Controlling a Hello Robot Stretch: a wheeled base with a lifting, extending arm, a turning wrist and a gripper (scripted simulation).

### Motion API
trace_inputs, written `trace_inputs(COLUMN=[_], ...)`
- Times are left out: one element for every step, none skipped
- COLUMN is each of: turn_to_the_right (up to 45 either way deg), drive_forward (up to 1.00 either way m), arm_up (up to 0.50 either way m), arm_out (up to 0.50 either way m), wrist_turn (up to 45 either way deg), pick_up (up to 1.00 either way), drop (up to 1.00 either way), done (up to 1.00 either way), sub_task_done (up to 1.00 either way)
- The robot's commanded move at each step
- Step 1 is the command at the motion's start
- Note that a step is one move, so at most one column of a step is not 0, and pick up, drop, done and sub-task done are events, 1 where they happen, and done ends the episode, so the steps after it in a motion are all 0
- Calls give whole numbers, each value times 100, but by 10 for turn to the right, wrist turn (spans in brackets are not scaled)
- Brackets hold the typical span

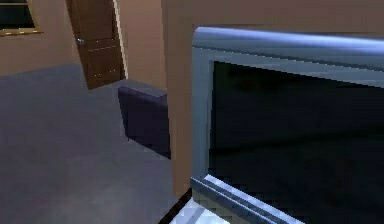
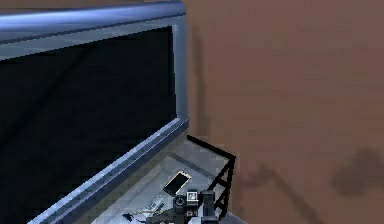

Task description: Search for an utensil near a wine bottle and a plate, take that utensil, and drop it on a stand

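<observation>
Arm side view shows gripper point(image 2: 150, 211) near pale oblong point(image 2: 178, 182) on stand point(image 2: 196, 158).

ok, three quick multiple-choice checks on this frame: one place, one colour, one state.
1. Where is the door in the forward view?
A) upper left
B) lower right
C) bottom centre

2. What colour is the frame of the screen?
A) red
B) silver-grey
C) green

3. What state is the screen in?
A) dark
B) showing a bright picture
C) lying flat on the floor

Answers:
1 A: the brown door stands at the upper left, beyond the dark box.
2 B: the rim around the panel is pale silver-grey.
3 A: the panel is black and stands upright in both views.
</observation>
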Motion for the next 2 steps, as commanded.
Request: trace_inputs(turn_to_the_right=[0,0], drive_forward=[0,0], arm_up=[0,0], arm_out=[-8,0], wrist_turn=[0,0], pick_up=[0,0], drop=[0,0], done=[0,100], sub_task_done=[0,0])
